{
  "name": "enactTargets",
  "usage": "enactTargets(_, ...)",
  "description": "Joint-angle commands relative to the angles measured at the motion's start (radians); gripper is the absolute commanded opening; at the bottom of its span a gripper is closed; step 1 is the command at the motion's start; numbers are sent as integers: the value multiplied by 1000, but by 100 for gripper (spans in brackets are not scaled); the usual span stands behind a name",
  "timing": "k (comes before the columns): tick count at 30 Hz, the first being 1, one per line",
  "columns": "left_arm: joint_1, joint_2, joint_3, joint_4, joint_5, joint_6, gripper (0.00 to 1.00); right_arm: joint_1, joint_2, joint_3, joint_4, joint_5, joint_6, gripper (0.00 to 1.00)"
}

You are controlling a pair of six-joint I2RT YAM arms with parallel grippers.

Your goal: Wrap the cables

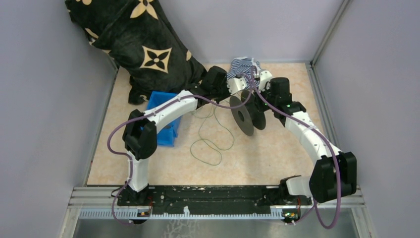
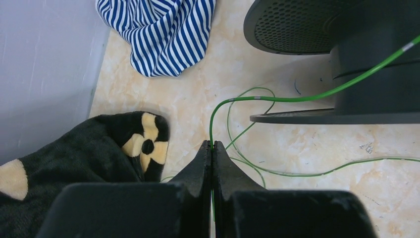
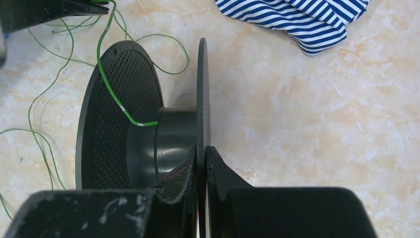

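Observation:
The cables are one thin green wire (image 1: 210, 144) lying in loose loops on the table in front of a black spool (image 1: 243, 116). My left gripper (image 2: 212, 145) is shut on the wire (image 2: 277, 98), which rises from the fingertips and runs right to the spool's hub (image 2: 376, 74). In the right wrist view the wire (image 3: 111, 101) crosses the perforated flange (image 3: 106, 144) and reaches the hub (image 3: 173, 134). My right gripper (image 3: 203, 149) is shut on the spool's thin outer flange (image 3: 202, 89), holding the spool on edge.
A blue-and-white striped cloth (image 1: 244, 66) lies just behind the spool. A black blanket with cream flowers (image 1: 143, 44) fills the back left corner, and a blue bin (image 1: 166, 130) sits under the left arm. Grey walls enclose the table on three sides.

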Motion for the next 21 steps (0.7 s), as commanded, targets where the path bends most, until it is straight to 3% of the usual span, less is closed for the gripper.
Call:
enactTargets(1,-18,6,9,37,-8,31,0,10,-7,-2,91,-35,24,8)
enactTargets(21,-40,-9,-38,47,14,-15,3,10,-25,-24,114,-20,51,9)
